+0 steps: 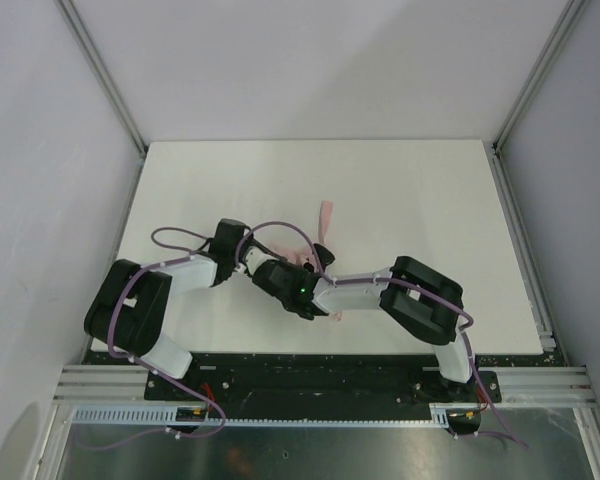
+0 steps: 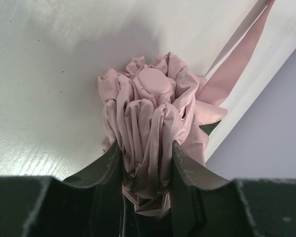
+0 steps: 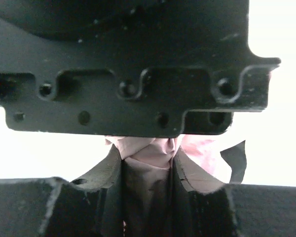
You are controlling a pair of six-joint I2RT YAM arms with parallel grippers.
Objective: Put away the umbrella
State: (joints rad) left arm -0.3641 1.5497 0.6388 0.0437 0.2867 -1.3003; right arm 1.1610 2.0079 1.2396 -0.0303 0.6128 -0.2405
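The pale pink umbrella (image 1: 302,259) lies folded at the middle of the white table (image 1: 410,190), mostly hidden under both wrists. In the left wrist view its bunched fabric and round pink cap (image 2: 155,84) face the camera, and the left gripper (image 2: 147,150) is shut on the fabric bundle (image 2: 145,123). The pink closure strap (image 2: 237,64) trails away up right; it also shows in the top view (image 1: 325,215). The right gripper (image 3: 148,158) is shut on pink umbrella fabric (image 3: 150,148), with the left arm's black body (image 3: 128,64) right in front of it.
Both arms meet at the table's middle, wrists almost touching (image 1: 280,275). Grey walls (image 1: 40,150) and metal frame rails (image 1: 515,230) close in the table on the left, right and back. Purple cables (image 1: 270,232) loop over the arms.
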